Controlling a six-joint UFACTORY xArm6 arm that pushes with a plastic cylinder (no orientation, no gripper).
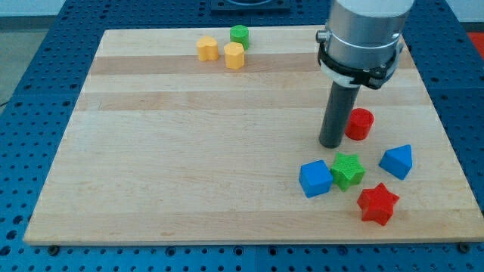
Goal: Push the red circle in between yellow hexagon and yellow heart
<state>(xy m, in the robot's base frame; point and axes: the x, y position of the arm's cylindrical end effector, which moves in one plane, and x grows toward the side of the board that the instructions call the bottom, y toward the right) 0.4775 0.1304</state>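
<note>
Claw absent (state unknowable); my tip (331, 143) touching red circle (360, 124) left side, near board (189, 174) right edge.

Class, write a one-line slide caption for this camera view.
My tip rests left of the red circle; yellow hexagon and yellow heart sit far away.

Pale wooden board (189, 151), matt; blocks plastic-looking

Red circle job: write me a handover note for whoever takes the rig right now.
My tip sits just at the view's left of the red circle, close beside it; contact can't be confirmed.
Yellow heart and yellow hexagon are near the view's top, with a narrow gap between them and a green block just behind.
Done: nothing yet; the circle is far from them.
Left: get round to the circle's right side and push it up-left into that gap.
</note>
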